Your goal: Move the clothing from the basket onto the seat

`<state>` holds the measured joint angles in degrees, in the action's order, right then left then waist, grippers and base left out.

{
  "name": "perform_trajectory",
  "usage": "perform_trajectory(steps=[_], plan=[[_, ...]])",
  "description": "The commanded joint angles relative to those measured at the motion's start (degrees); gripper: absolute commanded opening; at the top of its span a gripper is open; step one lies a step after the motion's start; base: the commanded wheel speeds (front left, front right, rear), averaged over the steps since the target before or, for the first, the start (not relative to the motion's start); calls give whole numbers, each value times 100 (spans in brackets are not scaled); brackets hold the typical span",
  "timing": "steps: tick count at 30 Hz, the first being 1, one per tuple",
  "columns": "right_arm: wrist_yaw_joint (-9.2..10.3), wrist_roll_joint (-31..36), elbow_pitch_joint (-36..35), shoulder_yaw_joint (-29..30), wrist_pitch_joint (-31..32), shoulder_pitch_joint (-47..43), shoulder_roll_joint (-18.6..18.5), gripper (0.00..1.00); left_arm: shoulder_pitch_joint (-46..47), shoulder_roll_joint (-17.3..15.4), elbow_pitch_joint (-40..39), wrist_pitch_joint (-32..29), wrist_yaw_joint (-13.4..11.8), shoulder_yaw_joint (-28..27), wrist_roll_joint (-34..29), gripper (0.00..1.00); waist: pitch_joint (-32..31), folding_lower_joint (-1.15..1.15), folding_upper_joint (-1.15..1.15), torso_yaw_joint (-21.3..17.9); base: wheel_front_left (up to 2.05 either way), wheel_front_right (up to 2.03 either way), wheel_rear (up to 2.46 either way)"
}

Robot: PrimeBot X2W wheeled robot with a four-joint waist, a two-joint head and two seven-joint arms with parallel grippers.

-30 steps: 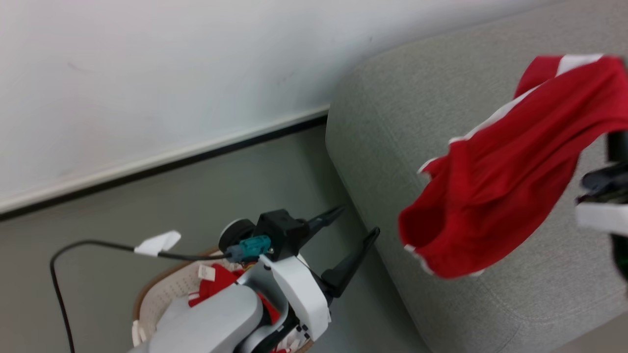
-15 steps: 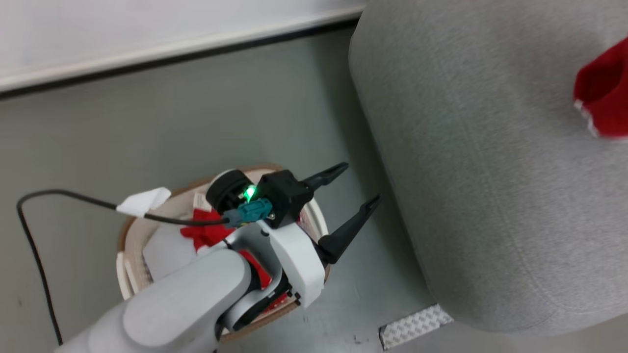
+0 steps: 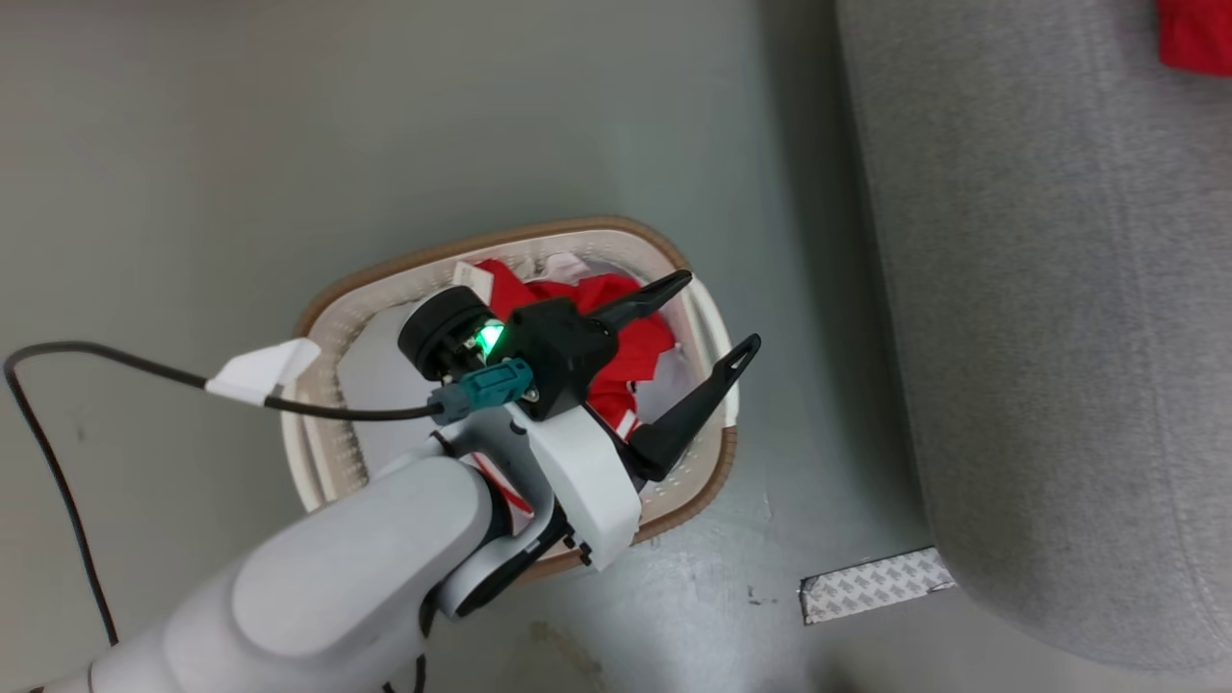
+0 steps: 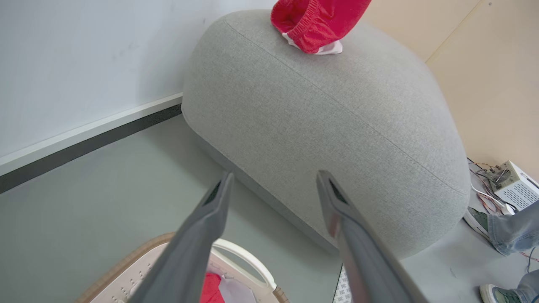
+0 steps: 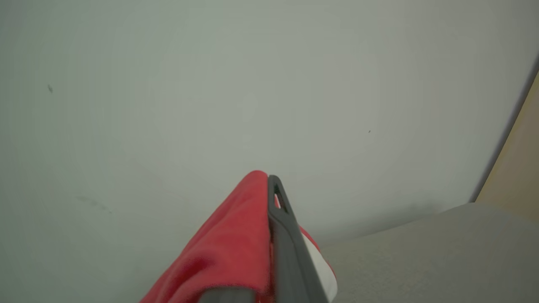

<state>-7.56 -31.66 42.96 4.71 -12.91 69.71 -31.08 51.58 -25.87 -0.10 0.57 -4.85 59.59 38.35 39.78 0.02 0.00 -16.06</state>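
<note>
Red heap: bright red sports clothes with white stripes (image 3: 630,351) lie in a pile inside the basket, on a flat white sheet (image 3: 375,371).
Basket: the oval white plastic basket with holes in its sides and a brown rim (image 3: 332,438) stands on the grey-green floor (image 3: 241,144), near the seat but apart from it.
Seat: the big grey woven sofa seat with round edges (image 3: 1059,289) is to the right of the basket in the head view.
Left side: the left end effector (image 3: 719,310) hangs over the basket's edge nearest the seat. Its two long dark fingers are spread wide with nothing between them.
Right side: the right end effector (image 5: 271,185) has its fingers pressed together, pinching a red cloth piece with a white part (image 5: 227,248).
Held piece: in the left wrist view it hangs down onto the top of the seat, and its low end looks to touch the grey cloth.
Cable: a thin black cable with a white paper tag (image 3: 255,371) runs to the left wrist.
Floor strip: a pale patterned strip (image 3: 876,582) is stuck on the floor by the seat's corner.
Person: a leg in blue jeans with a shoe (image 4: 503,229) stands past the seat, by a small white box with wires (image 4: 513,183).
</note>
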Motion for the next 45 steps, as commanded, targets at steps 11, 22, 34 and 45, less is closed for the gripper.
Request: perform_trajectory(steps=[11, 22, 34, 45], plan=[[15, 462, 1426, -676, 1463, -182, 7, 22, -27, 70, 162, 191, 11, -38, 65, 100, -57, -2, 0, 255, 0, 0, 0], [15, 204, 1407, -1396, 2690, -263, -171, 100, -163, 92, 273, 319, 7, -18, 144, 100, -357, -2, 0, 286, 0, 0, 0], [15, -340, 509, -2385, 3358, -838, -636, 100, -810, 214, 688, 826, -59, -103, 522, 100, -1758, -2, 0, 214, 0, 0, 0], [15, -561, -669, -2940, 2636, -1501, -835, 100, -1500, 201, 940, 1347, -251, -584, 963, 100, -3108, -2, 0, 551, 0, 0, 0]])
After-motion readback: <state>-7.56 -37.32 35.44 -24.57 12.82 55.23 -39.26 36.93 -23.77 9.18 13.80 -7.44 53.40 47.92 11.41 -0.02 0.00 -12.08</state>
